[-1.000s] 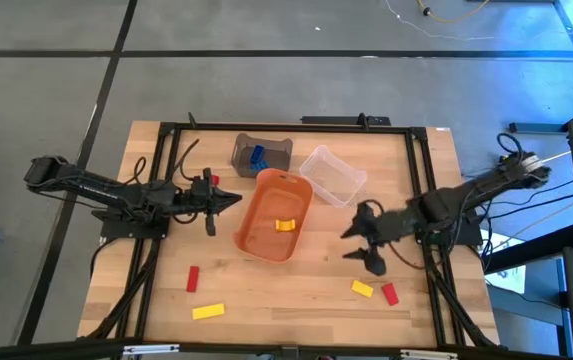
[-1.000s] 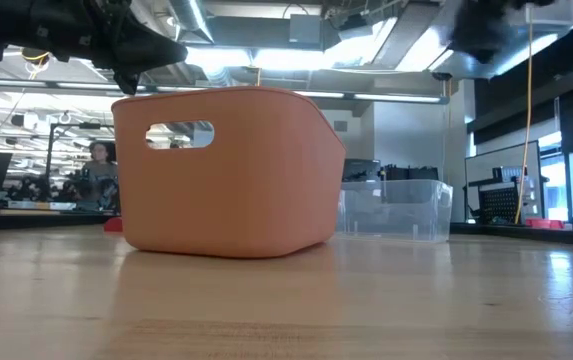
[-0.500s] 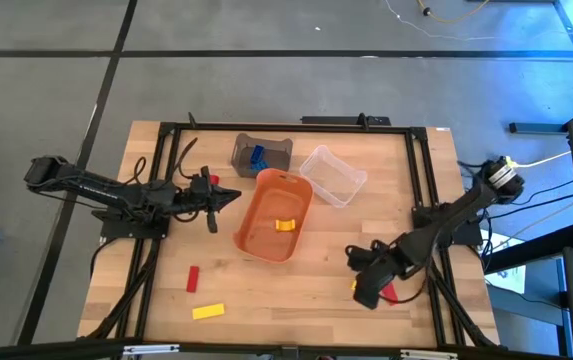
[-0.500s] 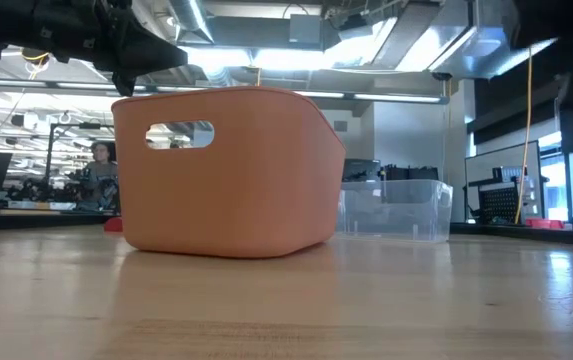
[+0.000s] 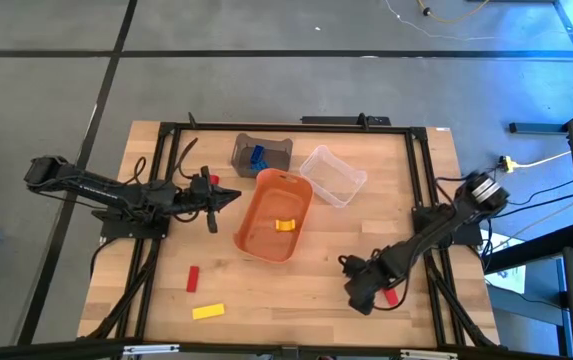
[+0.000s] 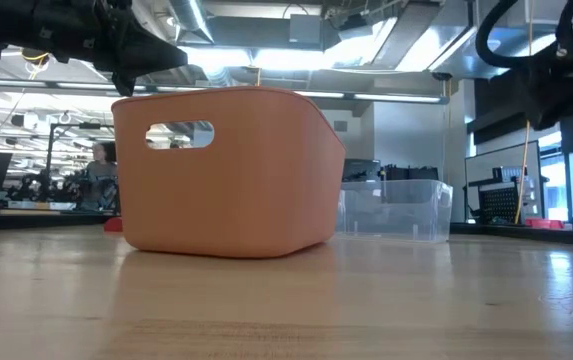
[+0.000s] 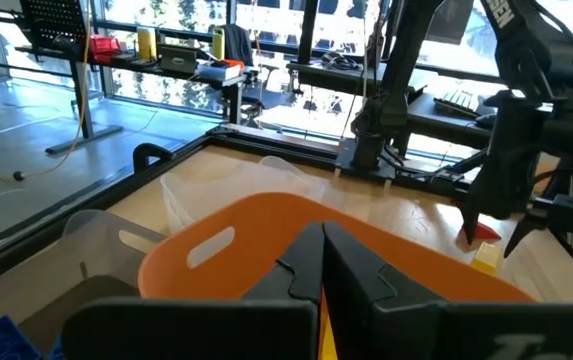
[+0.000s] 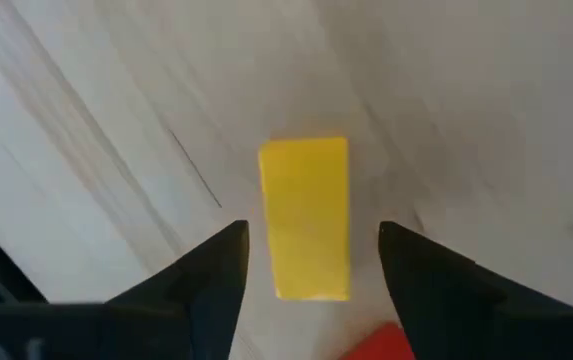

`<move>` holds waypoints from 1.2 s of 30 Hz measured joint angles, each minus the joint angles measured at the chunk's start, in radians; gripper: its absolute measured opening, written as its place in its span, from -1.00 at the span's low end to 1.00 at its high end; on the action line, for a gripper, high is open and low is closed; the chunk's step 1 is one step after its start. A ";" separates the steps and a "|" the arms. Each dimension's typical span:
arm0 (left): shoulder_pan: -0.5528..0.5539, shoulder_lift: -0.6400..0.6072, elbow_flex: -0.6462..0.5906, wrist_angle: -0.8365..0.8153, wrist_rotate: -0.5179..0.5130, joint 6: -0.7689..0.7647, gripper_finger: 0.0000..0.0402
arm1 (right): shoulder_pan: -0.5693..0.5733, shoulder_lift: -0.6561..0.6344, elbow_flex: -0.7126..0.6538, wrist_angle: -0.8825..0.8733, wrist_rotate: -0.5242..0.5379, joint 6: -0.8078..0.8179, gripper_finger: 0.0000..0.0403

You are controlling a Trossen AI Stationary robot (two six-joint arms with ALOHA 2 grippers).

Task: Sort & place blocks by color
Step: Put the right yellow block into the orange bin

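At the table's near right corner the right gripper [image 5: 358, 291] is down at the wood, fingers [image 8: 211, 275] apart and straddling a yellow block [image 8: 306, 218] – a gap shows on each side, so nothing is gripped. The yellow block lies flat on the bare table [image 5: 306, 300], hidden under the gripper in the high view. A red block [image 5: 391, 296] lies just beside it, its corner also showing in the right wrist view. Further out, the orange tub [image 5: 273, 215] sits mid-table with a yellow block [image 5: 284, 225] inside. Behind it stand a grey bin [image 5: 262, 152] holding a blue block [image 5: 257, 156], and a clear bin [image 5: 332, 175] – both close to the tub's far end. On the near left of the table lie a red block [image 5: 193, 279] and a longer yellow bar [image 5: 207, 312], near each other but apart. Another red piece [image 5: 214, 179] shows by the left arm. The left gripper [image 5: 234, 199] hangs above the table just left of the orange tub, fingers [image 7: 296, 275] pressed together with nothing between them, pointing at the tub's rim. In the low view the tub fills the middle, the clear bin to its right, and a person stands far off in the room behind.
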 joint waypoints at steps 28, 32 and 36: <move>0.000 0.000 0.000 -0.022 -0.009 -0.027 -1.00 | 0.015 0.070 0.002 -0.026 0.077 -0.159 -0.39; 0.000 0.000 0.000 -0.022 -0.012 -0.027 -1.00 | -0.006 0.022 -0.009 -0.134 0.202 -0.213 -0.39; 0.000 0.000 0.000 -0.022 -0.014 -0.027 -1.00 | -0.006 -0.095 -0.018 -0.194 0.338 -0.221 -0.39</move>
